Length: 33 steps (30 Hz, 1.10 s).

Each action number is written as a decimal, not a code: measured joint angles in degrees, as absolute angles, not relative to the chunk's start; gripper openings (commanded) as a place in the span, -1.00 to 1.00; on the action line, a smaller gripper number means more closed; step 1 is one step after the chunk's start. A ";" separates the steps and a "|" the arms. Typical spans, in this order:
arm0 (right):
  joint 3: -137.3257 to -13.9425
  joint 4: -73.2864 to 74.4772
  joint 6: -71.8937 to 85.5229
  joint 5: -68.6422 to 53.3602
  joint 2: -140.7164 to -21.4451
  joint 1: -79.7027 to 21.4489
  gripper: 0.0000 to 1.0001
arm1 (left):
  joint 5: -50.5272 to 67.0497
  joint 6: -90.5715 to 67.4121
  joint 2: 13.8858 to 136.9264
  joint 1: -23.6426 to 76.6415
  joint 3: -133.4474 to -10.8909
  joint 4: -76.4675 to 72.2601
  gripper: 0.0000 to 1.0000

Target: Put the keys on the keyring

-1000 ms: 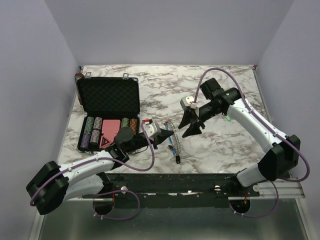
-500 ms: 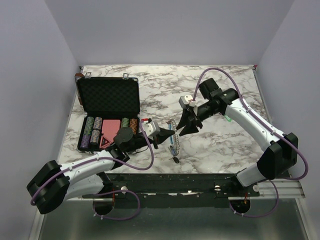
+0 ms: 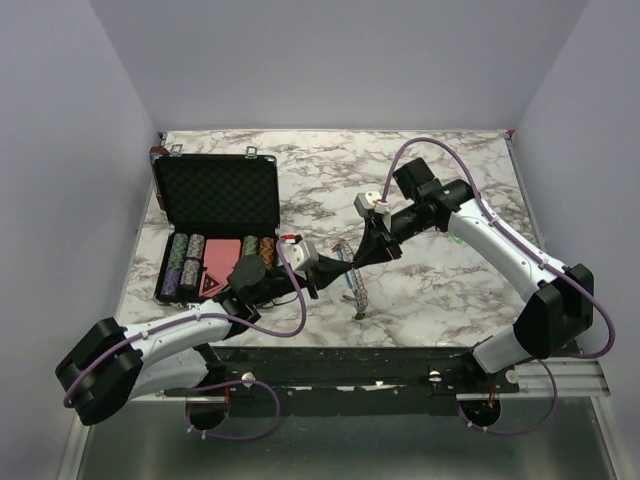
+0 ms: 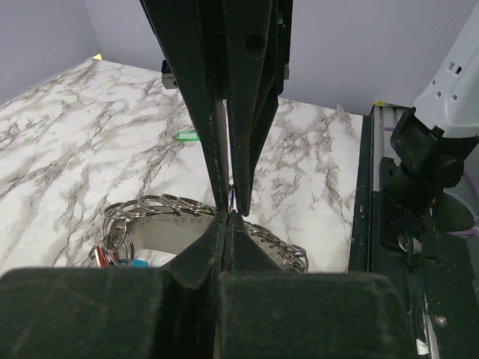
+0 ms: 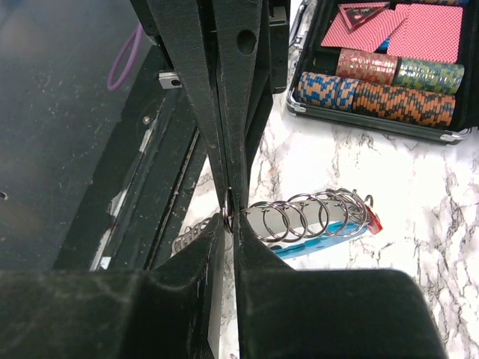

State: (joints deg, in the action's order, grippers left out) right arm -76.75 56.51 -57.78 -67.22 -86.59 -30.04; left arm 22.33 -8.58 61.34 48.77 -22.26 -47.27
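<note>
Top view: at frame centre, the left tool [image 3: 338, 266] and right tool [image 3: 358, 262] are meeting tip to tip on the keyring [image 3: 352, 283], which is stretching toward the lower tabletop [image 3: 430, 295].

Left wrist: the left tool is clenching the keyring's rim at mid-frame.

Right wrist: the right tool is pinching one ring at centre-left.

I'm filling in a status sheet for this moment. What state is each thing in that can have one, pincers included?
left pincer: shut on the keyring.
right pincer: shut on the keyring.
keyring: pinched at nearly one spot by both pincers, its small rings bunched in a row.
case: lid open.
poker chips: lying in rows inside the case.
</note>
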 measured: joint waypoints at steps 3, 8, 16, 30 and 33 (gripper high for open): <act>-76.75 56.45 -57.47 -67.07 -86.56 -30.06 -0.74 | 22.35 -9.10 61.41 48.77 -22.04 -47.72 -1.00; -77.25 56.86 -57.43 -66.26 -86.59 -30.22 -0.76 | 22.33 -9.52 61.39 48.84 -22.00 -47.64 -0.07; -80.82 60.73 -58.04 -60.42 -86.56 -32.08 -0.80 | 23.35 -5.41 56.95 48.84 -22.90 -39.77 0.09; -76.60 56.95 -47.03 -56.05 -89.10 -25.98 -0.14 | 21.52 -1.30 54.43 48.77 -23.05 -30.72 0.19; -71.96 53.82 -43.27 -54.39 -89.36 -21.04 -0.07 | 20.56 -3.57 55.42 48.75 -22.17 -30.79 0.29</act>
State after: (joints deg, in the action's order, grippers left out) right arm -71.96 53.82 -43.27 -54.39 -89.36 -21.04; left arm 20.56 -3.57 55.42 48.75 -22.17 -30.79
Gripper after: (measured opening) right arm 0.430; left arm 0.599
